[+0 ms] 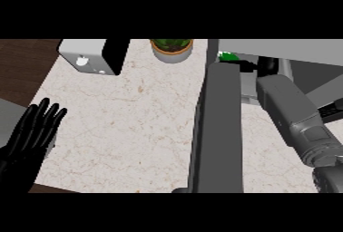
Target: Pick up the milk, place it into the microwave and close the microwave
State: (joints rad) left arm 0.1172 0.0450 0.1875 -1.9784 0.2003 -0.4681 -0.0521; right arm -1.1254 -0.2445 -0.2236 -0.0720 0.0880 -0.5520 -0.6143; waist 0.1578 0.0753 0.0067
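Observation:
The microwave (295,50) stands at the top right, and its grey door (218,131) swings open toward me across the counter. Of the milk (228,56) I see only a small green patch, just past the door's far end at the microwave's opening. My right forearm reaches up along the right side of the door, and my right hand (264,67) shows as a dark shape right beside the green patch. The arm and door hide how the hand meets it. My left hand (33,131) rests open, fingers up, at the counter's left edge.
A white and black appliance (90,55) sits at the counter's far left corner. A potted plant (172,47) stands at the back, left of the microwave door. The marble counter (120,118) spreads between my left hand and the door.

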